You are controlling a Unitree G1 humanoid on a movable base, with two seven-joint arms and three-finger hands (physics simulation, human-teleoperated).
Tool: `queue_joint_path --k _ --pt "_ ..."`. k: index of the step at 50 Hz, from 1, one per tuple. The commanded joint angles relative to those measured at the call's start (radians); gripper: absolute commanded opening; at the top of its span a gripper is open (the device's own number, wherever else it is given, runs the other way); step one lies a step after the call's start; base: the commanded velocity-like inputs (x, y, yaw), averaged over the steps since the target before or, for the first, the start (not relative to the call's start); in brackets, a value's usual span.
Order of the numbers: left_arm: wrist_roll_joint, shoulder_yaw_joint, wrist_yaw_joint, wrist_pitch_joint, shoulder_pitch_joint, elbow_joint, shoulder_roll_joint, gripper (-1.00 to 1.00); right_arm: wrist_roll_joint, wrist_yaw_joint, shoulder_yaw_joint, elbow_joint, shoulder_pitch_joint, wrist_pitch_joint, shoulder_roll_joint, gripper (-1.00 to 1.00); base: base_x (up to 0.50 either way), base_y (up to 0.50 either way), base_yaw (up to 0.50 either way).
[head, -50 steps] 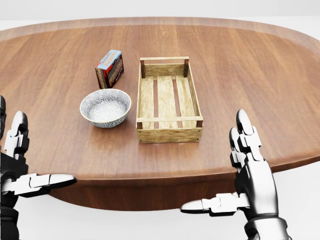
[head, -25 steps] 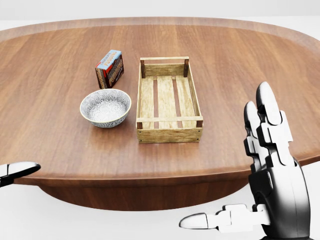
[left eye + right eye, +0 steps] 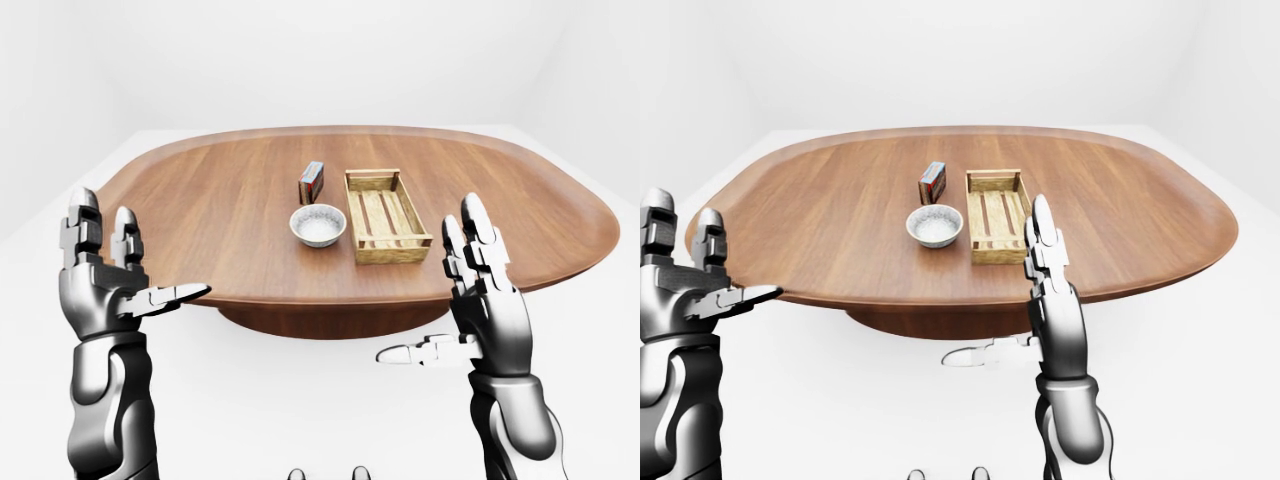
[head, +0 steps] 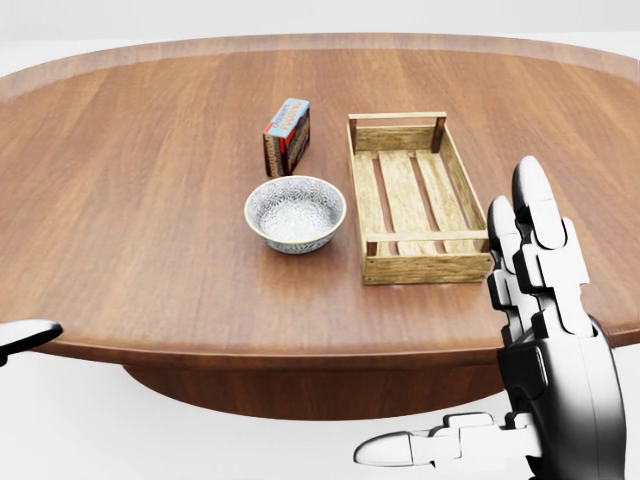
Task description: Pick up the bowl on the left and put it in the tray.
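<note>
hands: my left hand (image 3: pixel 100 293) and right hand (image 3: pixel 485 312) spread, empty, short of table (image 4: pixel 130 200)
bowl (image 4: pixel 295 213): just left of tray (image 4: pixel 415 195), so short carry

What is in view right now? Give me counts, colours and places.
table: one, brown wood, oval, fills the head view.
bowl: one, white with grey pattern, on the table, left of the tray and apart from it.
tray: one, pale slatted wood, empty, right of the bowl.
box: one, red and blue, above the bowl in the head view.
left robot hand: one, silver and black, open, lower left, holding nothing.
right robot hand: one, silver and black, open, lower right, holding nothing.
</note>
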Motion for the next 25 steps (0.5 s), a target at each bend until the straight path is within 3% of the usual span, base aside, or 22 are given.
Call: queue_joint_path --k 1,7,12,25 --pt "-0.005 0.004 0.002 0.000 0.000 -0.007 0.001 1.00 0.011 -0.005 -0.004 0.012 -0.003 0.000 0.005 1.00 0.00 0.50 0.00" --pt "-0.005 0.004 0.001 0.000 0.000 -0.006 0.001 1.00 0.082 -0.031 -0.045 -0.002 -0.023 0.000 0.025 1.00 0.00 0.08 0.00" --pt "-0.002 0.000 0.000 0.000 0.000 -0.004 0.000 1.00 0.077 -0.031 -0.019 0.021 -0.019 0.000 0.012 1.00 0.05 0.00 0.00" --pt "-0.008 0.005 0.000 0.000 0.005 -0.022 -0.001 1.00 0.082 -0.034 -0.020 0.003 -0.012 0.000 0.008 1.00 0.49 0.00 0.00"
